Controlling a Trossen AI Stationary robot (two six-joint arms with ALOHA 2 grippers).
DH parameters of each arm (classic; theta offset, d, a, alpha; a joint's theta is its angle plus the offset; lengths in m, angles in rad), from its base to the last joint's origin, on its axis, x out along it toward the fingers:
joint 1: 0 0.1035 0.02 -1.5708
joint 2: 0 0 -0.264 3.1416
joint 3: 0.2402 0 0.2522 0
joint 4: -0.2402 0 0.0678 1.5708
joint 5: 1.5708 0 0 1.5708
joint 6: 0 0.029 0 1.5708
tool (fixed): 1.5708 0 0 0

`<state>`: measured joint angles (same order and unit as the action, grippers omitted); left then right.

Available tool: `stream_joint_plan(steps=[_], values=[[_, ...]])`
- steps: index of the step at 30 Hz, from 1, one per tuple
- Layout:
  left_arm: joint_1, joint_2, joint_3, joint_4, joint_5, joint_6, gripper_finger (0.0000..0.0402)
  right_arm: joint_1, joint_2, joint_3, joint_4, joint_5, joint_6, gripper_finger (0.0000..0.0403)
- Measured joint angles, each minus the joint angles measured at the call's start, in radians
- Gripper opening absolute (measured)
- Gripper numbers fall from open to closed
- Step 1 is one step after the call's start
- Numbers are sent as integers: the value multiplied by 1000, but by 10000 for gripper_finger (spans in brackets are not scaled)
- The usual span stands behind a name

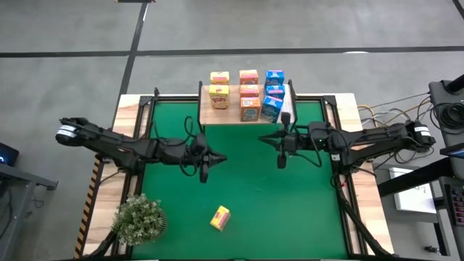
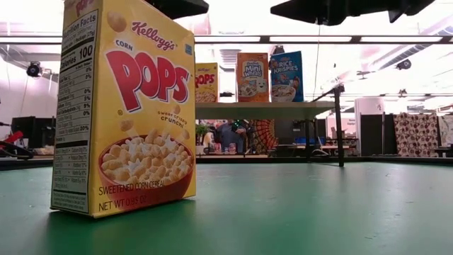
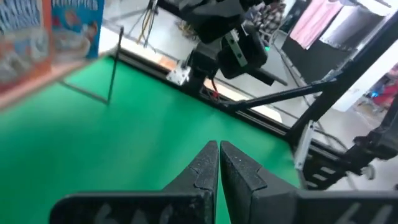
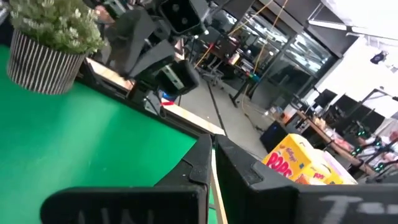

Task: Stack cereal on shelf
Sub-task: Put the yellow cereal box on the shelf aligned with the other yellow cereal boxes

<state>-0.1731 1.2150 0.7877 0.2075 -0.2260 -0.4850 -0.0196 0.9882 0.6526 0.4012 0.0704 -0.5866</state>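
Eight mini cereal boxes stand on the light-wood shelf [image 1: 235,116] at the mat's far edge: two yellow [image 1: 219,96], three orange-pink [image 1: 249,92] and three blue [image 1: 274,90]. A third yellow box [image 1: 220,217] [image 2: 124,106] stands upright on its bottom end on the green mat, near the near edge. My left gripper [image 1: 204,172] [image 3: 219,152] is shut over the middle of the mat, left of centre. Right of centre, in front of the shelf, my right gripper [image 1: 281,159] [image 4: 211,148] is shut too. Neither holds anything.
A bushy potted plant [image 1: 140,217] [image 4: 53,37] stands at the mat's near left corner, left of the lone yellow box. The shelf's thin black legs [image 3: 112,68] stand on the mat. Open green mat [image 1: 290,210] lies between the grippers and the near edge.
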Motion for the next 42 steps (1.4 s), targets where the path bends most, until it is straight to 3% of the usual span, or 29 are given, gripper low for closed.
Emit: stream_joint_plan(steps=[4, 12, 24, 30, 42], values=[[-41, 40, 99, -132, 2, -101, 0, 0, -19, -10, 1, 0, 39, 13], [-173, 157, 398, -635, 28, -447, 0, 0, -25, -20, 0, -1, 78, 13], [-377, 512, 833, -1100, 24, -875, 8, 0, -23, -20, -2, -2, 108, 13], [-415, 651, 988, -1182, -17, -931, 53, 0, -23, -20, -2, -2, 118, 13], [-455, 783, 1168, -1349, -53, -1115, 200, 0, -24, -21, -33, -3, 138, 13]])
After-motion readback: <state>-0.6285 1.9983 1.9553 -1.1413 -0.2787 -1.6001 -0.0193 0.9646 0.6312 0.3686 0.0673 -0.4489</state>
